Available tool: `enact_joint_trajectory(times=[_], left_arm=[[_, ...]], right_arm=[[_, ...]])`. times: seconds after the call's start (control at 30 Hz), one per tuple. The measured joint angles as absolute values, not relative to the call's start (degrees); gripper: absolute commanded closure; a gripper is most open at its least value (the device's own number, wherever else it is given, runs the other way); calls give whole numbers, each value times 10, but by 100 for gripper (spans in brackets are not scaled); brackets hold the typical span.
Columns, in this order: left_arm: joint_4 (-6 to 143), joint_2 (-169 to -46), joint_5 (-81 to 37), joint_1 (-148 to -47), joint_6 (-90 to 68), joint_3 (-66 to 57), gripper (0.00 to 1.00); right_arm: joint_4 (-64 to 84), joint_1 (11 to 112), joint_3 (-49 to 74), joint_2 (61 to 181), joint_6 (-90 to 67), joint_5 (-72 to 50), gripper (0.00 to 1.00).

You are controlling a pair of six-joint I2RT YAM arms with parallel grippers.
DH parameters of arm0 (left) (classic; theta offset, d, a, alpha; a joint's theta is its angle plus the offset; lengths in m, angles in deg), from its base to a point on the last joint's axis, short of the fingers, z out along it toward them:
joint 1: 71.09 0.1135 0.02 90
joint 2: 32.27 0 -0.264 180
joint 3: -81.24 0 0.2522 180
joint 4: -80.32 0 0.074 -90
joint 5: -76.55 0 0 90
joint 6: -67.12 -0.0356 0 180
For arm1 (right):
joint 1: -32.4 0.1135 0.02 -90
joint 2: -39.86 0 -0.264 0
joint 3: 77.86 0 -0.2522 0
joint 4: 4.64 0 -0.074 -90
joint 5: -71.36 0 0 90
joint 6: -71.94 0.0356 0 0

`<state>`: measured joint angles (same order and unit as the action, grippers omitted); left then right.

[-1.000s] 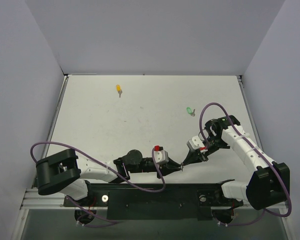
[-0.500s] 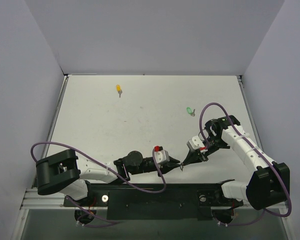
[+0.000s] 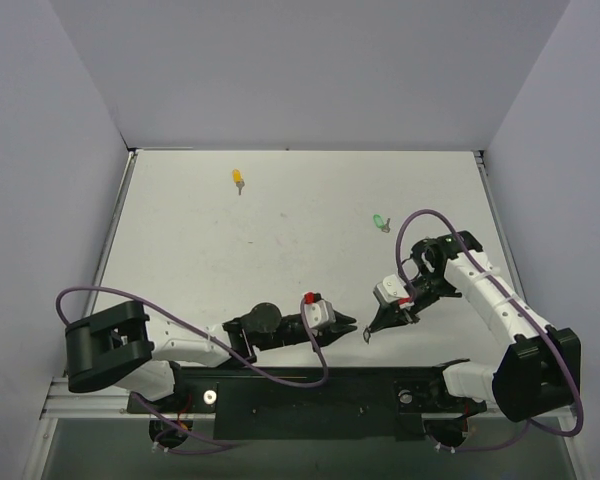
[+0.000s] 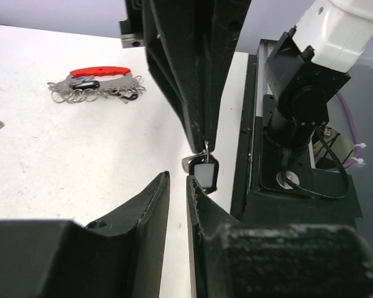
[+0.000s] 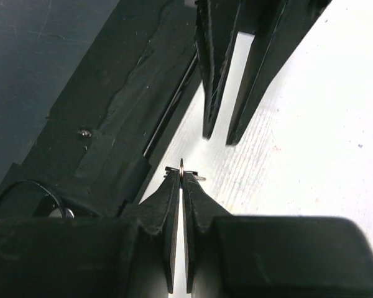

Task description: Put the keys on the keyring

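Note:
My right gripper (image 3: 368, 333) (image 5: 181, 174) is shut on a thin wire ring (image 5: 181, 166), near the table's front edge. A black-headed key (image 4: 206, 175) hangs from that ring under its fingers (image 4: 193, 93). My left gripper (image 3: 350, 324) (image 4: 176, 177) points at it from the left, a short gap away. It is open by a narrow slit with nothing in it. The keyring (image 4: 102, 72), a red tag with several silver rings, lies on the table behind; in the top view it is hidden. The yellow key (image 3: 238, 179) lies far left and the green key (image 3: 380, 221) lies far right.
The black mounting rail (image 3: 310, 395) runs along the near edge just in front of both grippers. The right arm's base (image 4: 298, 105) stands close on the right. Purple cables (image 3: 315, 350) loop off both arms. White walls (image 3: 80, 150) close in the table's sides and back.
My left gripper has drawn back a little to the left, so its tips no longer meet the right gripper's tip. The right gripper has kept its place and its hold.

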<state>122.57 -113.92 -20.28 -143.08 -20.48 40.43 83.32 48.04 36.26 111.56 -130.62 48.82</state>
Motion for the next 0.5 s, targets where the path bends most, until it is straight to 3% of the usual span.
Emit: enact_joint_trajectory(times=[0.13,0.3,0.37,0.5], left_arm=[[1205,-1107,-175,-1430,-212,417,72],[1133,-1036,-135,-1413,-218,419,60],[1072,-997,-123,-1394,-216,413,54],[951,-922,-106,-1342,-213,384,30]], right_arm=[[833,461,362,1109,-1285,460,100],[833,422,349,1101,-1227,429,100],[833,396,340,1099,-1200,418,100],[833,324,337,1079,-1136,381,100]])
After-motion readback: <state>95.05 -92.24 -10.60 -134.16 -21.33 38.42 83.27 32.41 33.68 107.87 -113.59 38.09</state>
